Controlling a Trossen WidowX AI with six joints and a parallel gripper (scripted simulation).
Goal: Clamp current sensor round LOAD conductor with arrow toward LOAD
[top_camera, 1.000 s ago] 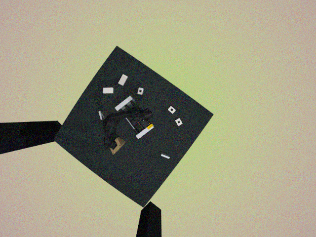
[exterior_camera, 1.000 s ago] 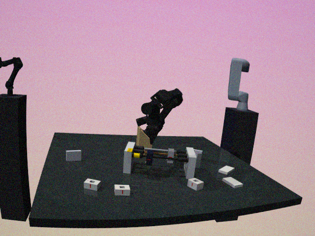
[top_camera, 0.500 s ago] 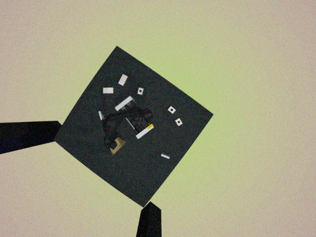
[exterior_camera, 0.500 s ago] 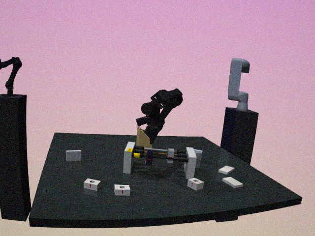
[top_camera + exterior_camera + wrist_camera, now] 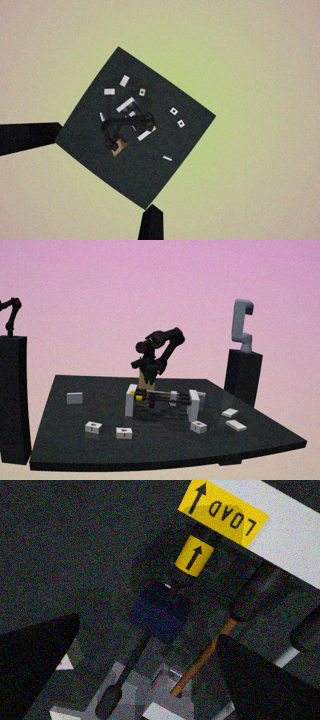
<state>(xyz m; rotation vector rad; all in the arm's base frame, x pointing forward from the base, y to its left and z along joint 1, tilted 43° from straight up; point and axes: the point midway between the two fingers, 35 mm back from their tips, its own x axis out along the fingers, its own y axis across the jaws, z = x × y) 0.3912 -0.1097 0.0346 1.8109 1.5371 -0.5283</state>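
Observation:
The dark blue sensor (image 5: 151, 403) (image 5: 157, 616) sits around the black conductor (image 5: 131, 659), next to the yellow sleeve (image 5: 139, 397) (image 5: 190, 562) whose arrow points to the LOAD marker (image 5: 131, 392) (image 5: 225, 515). It looks closed, but its latch cannot be made out. A red mark shows on its side in the exterior view; its arrow direction is unclear. My gripper (image 5: 149, 383) (image 5: 150, 630) is open and empty, with its fingertips above the conductors and apart from the sensor. In the top view the arm hides the sensor.
White end blocks (image 5: 125, 104) (image 5: 193, 405) hold several parallel conductors. A pale block (image 5: 173, 395) sits among them beside the blue sensor. White boxes with square holes (image 5: 124, 433) (image 5: 198, 427) and flat white blocks (image 5: 236, 425) (image 5: 109, 91) stand around the rack on the dark table.

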